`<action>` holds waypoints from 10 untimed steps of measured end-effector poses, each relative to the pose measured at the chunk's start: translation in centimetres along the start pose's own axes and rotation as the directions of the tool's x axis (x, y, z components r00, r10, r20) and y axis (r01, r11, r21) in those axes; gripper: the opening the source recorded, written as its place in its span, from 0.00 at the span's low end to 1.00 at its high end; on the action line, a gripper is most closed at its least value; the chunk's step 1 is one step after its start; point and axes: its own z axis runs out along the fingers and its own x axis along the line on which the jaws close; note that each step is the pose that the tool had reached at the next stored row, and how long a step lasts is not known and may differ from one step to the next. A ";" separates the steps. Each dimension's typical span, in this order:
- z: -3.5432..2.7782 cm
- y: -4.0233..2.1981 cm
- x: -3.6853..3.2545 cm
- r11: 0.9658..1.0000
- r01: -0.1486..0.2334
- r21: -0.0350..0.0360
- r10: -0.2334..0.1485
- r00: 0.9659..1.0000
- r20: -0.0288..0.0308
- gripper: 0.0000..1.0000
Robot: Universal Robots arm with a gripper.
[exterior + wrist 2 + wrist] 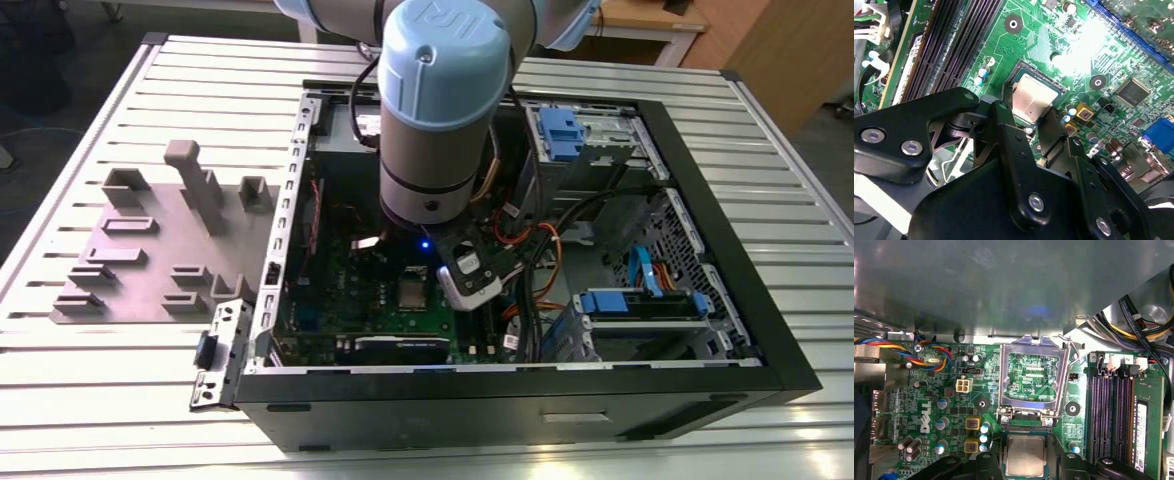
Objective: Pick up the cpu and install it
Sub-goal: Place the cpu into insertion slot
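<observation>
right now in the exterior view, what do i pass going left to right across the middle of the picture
grey holder blocks → open case's metal side wall → cpu → black and orange cables → blue drive tray

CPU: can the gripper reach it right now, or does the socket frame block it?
Likely yes. The frame stands flipped up, clear of the cpu, which lies uncovered, and the gripper sits right at it with nothing between.
</observation>
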 end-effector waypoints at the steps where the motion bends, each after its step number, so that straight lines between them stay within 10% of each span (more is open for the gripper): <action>1: 0.00 0.00 0.00 1.000 0.000 0.000 0.000 1.000 0.000 0.45; 10: 0.19 -0.01 0.01 1.000 0.000 -0.003 0.000 1.000 0.003 0.45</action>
